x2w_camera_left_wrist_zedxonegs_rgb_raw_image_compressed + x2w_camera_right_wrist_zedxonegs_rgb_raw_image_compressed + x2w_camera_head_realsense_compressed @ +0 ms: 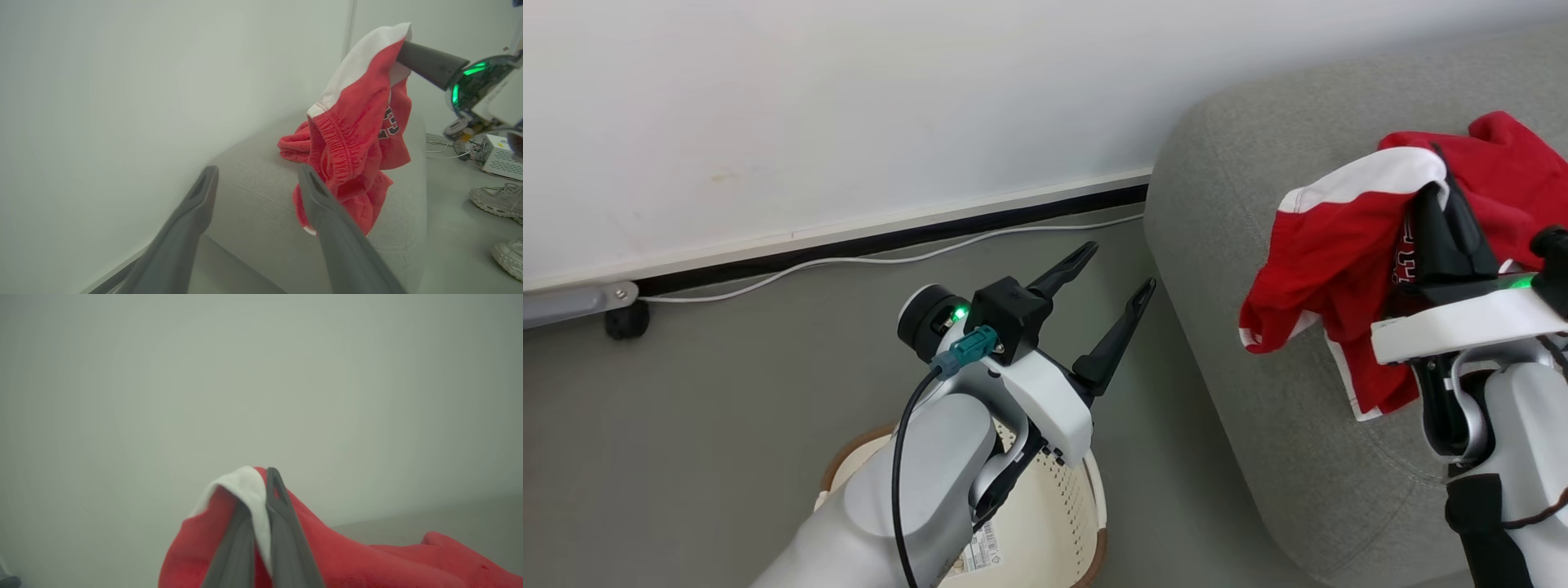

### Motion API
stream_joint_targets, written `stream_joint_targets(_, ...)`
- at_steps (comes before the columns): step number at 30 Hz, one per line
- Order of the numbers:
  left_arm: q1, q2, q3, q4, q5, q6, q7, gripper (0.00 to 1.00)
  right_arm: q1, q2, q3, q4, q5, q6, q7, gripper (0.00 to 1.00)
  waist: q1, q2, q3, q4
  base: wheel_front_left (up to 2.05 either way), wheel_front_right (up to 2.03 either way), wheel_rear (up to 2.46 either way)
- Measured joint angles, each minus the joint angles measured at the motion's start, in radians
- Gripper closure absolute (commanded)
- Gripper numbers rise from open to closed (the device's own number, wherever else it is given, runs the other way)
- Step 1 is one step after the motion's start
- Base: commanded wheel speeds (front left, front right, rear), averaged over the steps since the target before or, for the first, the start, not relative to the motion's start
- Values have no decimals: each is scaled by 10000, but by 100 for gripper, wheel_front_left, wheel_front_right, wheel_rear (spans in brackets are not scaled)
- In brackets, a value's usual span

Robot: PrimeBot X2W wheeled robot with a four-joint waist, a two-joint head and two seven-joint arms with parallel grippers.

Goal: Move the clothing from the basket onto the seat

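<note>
basket [1066, 523] mostly behind left forearm [915, 490], cut off below, clothing [1331, 245] lettering partly hidden

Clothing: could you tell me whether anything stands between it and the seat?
Nothing visible does: the clothing hangs from the right pincer over the seat, its lower folds touching it.

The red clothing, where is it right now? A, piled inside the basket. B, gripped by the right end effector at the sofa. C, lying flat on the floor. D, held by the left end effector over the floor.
B: the right end effector is closed on the white band of the clothing, which drapes onto the sofa, while the left end effector stands open and empty.
</note>
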Motion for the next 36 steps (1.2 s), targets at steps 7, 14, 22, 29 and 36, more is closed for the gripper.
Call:
stream_joint_targets(7,427,13,58,113,435,-104,0,0,-3,-242,-343,-380,-81,2,0,100,0,0,-6,-842,0,0,0)
stream_joint_targets(14,805,21,282,142,600,-274,0,0,-3,-399,-566,-541,-82,0,-2,100,0,0,21,-1820,0,0,0)
stream_joint_targets(22,1156,23,445,127,769,-399,0,0,112,-621,-685,-767,-65,0,-2,100,0,0,-92,-2821,0,0,0)
stream_joint_targets(29,1210,21,552,-46,1030,-407,0,0,361,-932,-1404,-890,215,0,-2,100,0,0,202,-3236,0,0,0)
stream_joint_targets(36,1108,52,706,13,1461,-408,0,0,-73,-1298,-1720,-972,161,0,-2,100,0,0,929,-3326,0,0,0)
